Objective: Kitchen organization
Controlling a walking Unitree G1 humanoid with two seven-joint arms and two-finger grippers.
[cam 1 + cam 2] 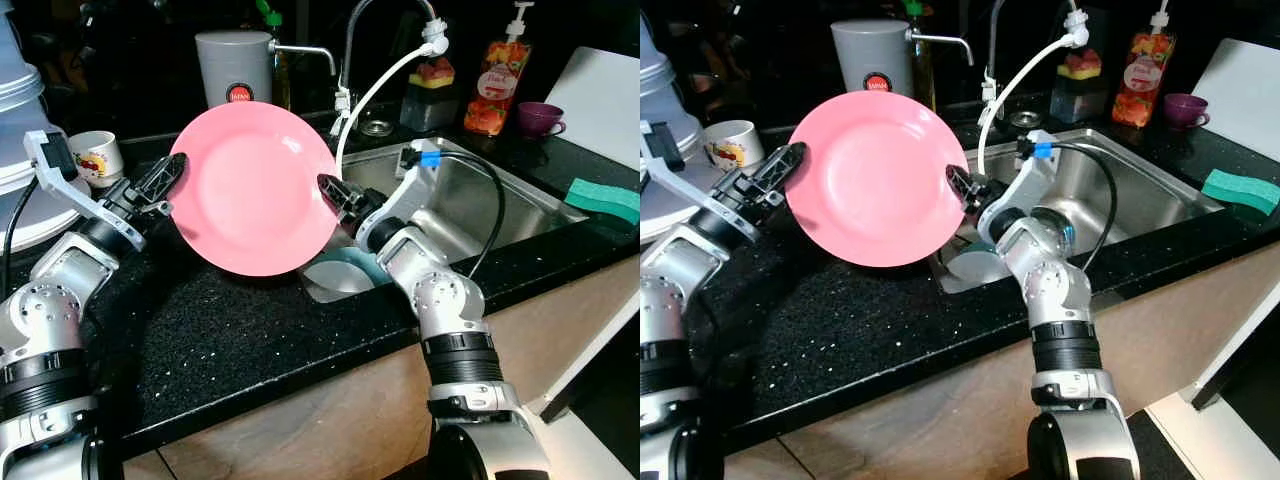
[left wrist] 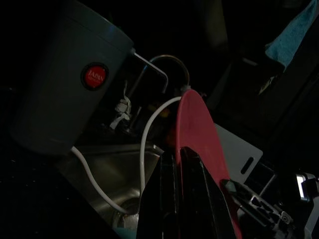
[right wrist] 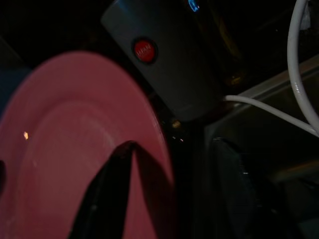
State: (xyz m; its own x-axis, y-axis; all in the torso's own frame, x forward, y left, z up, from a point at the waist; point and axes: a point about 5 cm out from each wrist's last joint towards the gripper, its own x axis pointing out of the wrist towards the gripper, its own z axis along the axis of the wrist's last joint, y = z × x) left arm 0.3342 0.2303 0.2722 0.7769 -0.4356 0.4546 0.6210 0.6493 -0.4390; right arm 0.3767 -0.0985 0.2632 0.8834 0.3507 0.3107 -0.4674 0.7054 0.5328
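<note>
We have the pink plate (image 1: 255,188) held up on edge over the black counter (image 1: 230,320), just left of the sink (image 1: 500,205), face toward the head camera. Left gripper (image 1: 170,172) is clamped on the plate's left rim; the left wrist view shows the rim pinched between its fingers (image 2: 199,199). Right gripper (image 1: 333,190) straddles the right rim: one finger (image 3: 107,194) lies across the plate face, the other behind the edge. It is open around the rim, fingers wide apart.

Our read: we're mid-carry or mid-handover with only the left gripper clamped on the rim. To do it well, we keep both wrists aligned with the plate's plane so neither gripper twists it, let go with one side only once the other clearly bears the load, and steer clear of the white hose (image 1: 375,90) arcing right behind the rim.

Containers, near to far:
- Sink: a pale teal dish (image 1: 340,272) sits at its near left corner, contents not readable; the rest of the basin looks bare steel.
- White mug (image 1: 97,157) left of the plate, inside hidden.
- Grey canister (image 1: 235,65) behind the plate, closed.
- Soap bottle (image 1: 497,85) with red-orange liquid by the tap, purple cup (image 1: 540,118) beside it.
- Green sponge (image 1: 603,198) lies on the right counter.
</note>
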